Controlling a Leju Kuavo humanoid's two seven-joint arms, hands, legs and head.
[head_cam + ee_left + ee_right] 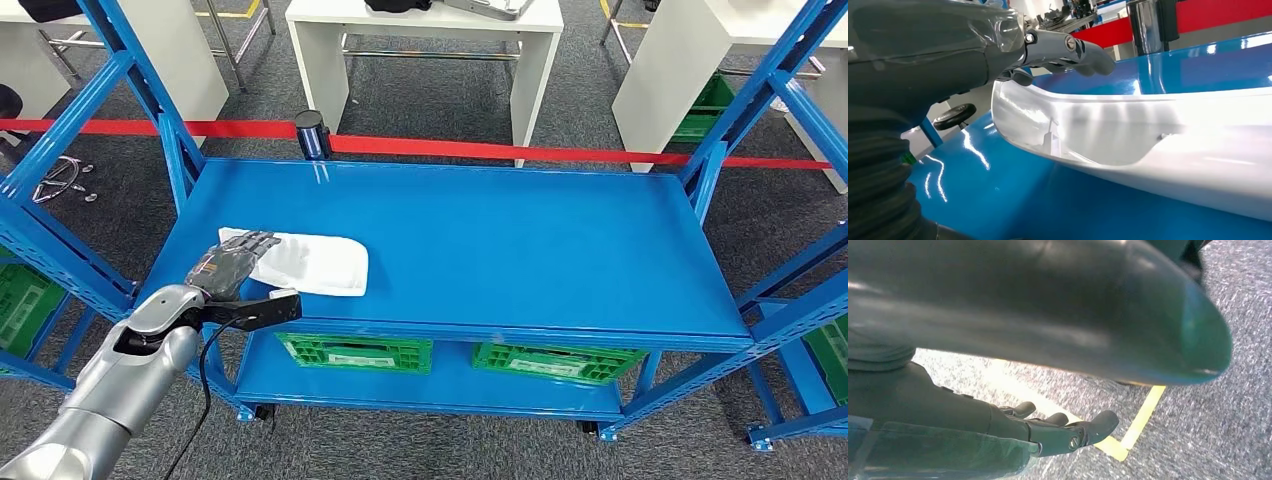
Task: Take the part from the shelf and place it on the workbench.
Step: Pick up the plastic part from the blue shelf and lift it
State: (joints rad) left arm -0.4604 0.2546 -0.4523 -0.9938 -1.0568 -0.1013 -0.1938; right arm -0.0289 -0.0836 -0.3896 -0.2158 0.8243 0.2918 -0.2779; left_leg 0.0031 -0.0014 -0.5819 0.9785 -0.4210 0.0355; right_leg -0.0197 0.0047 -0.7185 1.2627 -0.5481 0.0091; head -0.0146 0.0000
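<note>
The part is a white, flat, rounded-edge shell lying on the left of the blue shelf's top deck. My left hand reaches in from the lower left, its fingers stretched over the part's left end. In the left wrist view the fingers lie just above the rim of the white part, not closed round it. My right hand hangs at my side above grey carpet, fingers loosely extended and holding nothing.
Blue uprights frame the shelf on both sides. Two green crates sit on the lower deck. A red barrier tape on a dark post runs behind, with white tables beyond. A yellow line marks the floor.
</note>
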